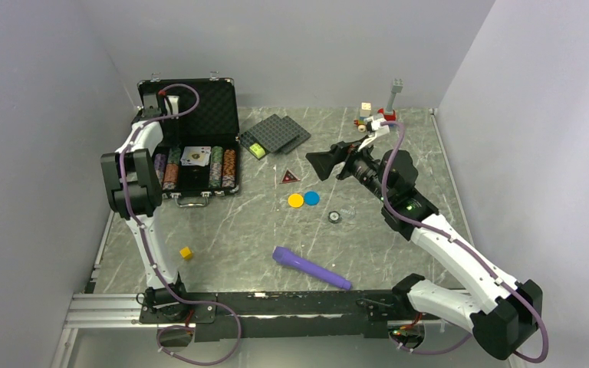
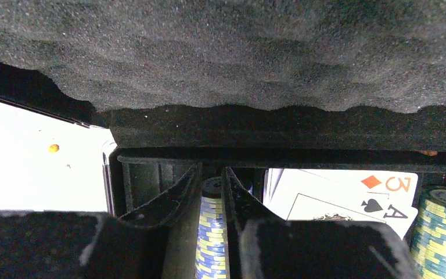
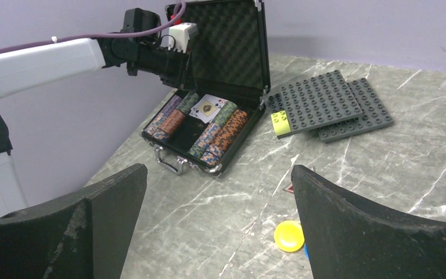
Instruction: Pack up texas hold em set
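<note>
Chip stacks point(image 1: 216, 169) lie in rows inside the black case point(image 1: 208, 107), which sits open at the far left of the table point(image 1: 230, 238) with its foam-lined lid standing upright. Between the rows we see the playing cards point(image 1: 196, 156) — the left wrist view shows a three of diamonds and an ace of spades. The left gripper point(image 2: 211, 171) hangs over the left part of the case, close to the lid, pointing down at a blue and yellow stack. Its fingers point(image 2: 174, 195) are drawn close together with only a narrow slit between them. We see that stack through the slit, but we cannot tell whether the fingers touch it.

Three pieces of the set lie out on the table, well apart from the case: a dark red triangle point(image 1: 289, 177) and, nearer the arms' bases, a yellow disc point(image 1: 296, 200) with a blue disc point(image 1: 311, 198) just beside it on the right. The right gripper point(image 3: 218, 170) hovers above the table just right of these — fingers spread wide, holding nothing, facing the case.

Grey studded plates point(image 1: 276, 134) lie overlapping beside the case, with a lime green brick point(image 1: 257, 149) on their near corner. A purple cylinder point(image 1: 310, 268) and a small yellow cube point(image 1: 186, 252) lie toward the near edge.
</note>
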You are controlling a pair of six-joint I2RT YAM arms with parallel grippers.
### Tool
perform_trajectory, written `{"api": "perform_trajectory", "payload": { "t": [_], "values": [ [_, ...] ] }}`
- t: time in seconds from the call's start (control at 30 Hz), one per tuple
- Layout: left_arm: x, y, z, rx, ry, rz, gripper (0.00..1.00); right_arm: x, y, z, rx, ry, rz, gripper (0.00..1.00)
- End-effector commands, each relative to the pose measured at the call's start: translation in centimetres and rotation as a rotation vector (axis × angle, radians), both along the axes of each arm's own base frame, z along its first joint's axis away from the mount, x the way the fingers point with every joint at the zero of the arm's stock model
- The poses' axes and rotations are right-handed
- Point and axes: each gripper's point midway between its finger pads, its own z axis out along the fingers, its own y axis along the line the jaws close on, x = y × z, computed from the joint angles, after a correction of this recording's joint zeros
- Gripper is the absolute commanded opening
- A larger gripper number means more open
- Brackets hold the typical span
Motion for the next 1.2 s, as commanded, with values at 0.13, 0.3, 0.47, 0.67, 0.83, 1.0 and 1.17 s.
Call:
{"api": "perform_trajectory", "payload": {
  "t": [0.13,0.3,0.47,0.67,0.83,1.0,1.17],
  "values": [
    [-4.2,-0.7,-0.4,0.012,0.125,0.003,0.31,0.1,-0.9,0.7,-0.007,-0.026,-0.037,1.00],
    [-3.7,-1.9,5.9,0.058,-0.018,-0.013,0.51,0.4,-2.1,-0.1,-0.085,0.006,-0.093,1.00],
    [-5.0,-2.6,11.1,0.087,-0.125,0.001,0.75,0.4,-4.2,-1.5,-0.196,0.071,-0.180,1.00],
    [-9.2,-4.1,14.6,0.088,-0.187,0.017,0.88,0.1,-5.7,-4.7,-0.317,0.176,-0.221,1.00],
    [-13.8,-11.4,15.9,-0.013,-0.239,-0.156,0.91,0.1,-6.0,-8.2,-0.410,0.257,-0.219,1.00],
    [-18.8,-19.6,15.0,-0.144,-0.206,-0.409,0.91,-0.1,-6.7,-12.4,-0.525,0.369,-0.228,0.99],
    [-22.9,-22.1,12.6,-0.215,-0.178,-0.502,0.91,-2.0,-7.6,-17.1,-0.608,0.519,-0.238,0.96]
  ]
}}
